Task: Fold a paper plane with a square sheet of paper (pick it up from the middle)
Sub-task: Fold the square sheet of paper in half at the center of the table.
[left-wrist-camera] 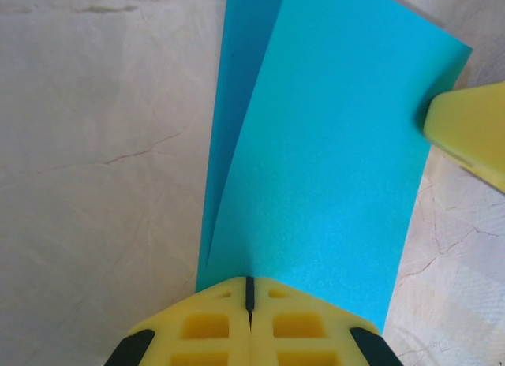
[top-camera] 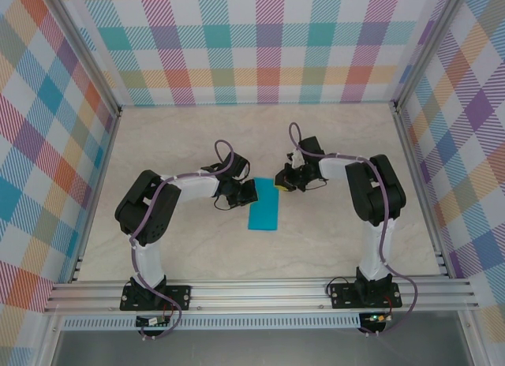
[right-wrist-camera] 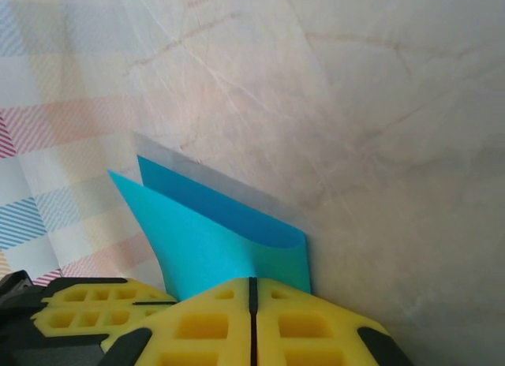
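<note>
Top external view: folded sheet of paper lies on table. Left gripper is at its left long edge and right gripper at its far right corner, fingers pressed together.

Lab enclosure, plaid walls, aluminium frame

The worktop is a pale cream slab with faint brownish marble veins, edged by metal rails along its sides. Near its middle lies the square sheet of paper, teal-blue, folded over on itself into a narrow rectangle. Its two layers gape apart along one long edge.
</note>
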